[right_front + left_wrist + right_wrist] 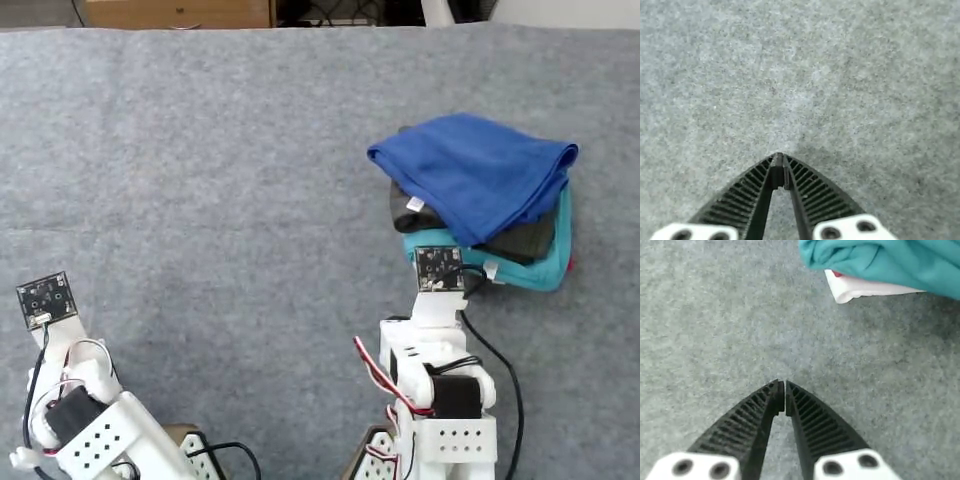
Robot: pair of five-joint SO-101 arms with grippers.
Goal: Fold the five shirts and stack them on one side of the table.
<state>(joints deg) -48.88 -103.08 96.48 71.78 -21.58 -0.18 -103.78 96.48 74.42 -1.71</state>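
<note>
Two arms: both at the near edge of the grey felt counter (200, 150), wrists pointing down.
Left gripper (778, 167): closed tip to tip, empty, over bare felt at far left.
Right gripper (785, 392): closed, empty, just short of the stack.
Shirts: folded blue cloth shirt (480, 175) on top, then dark grey shirt (525, 240), teal shirt (555, 265), white shirt (860, 290); all on the right side.

A folded blue cloth shirt (475, 175) lay on a dark folded shirt (522, 240), that on a teal folded shirt (550, 265), all at the right of the grey felt table (200, 150), just behind the right gripper (785, 390).
</note>
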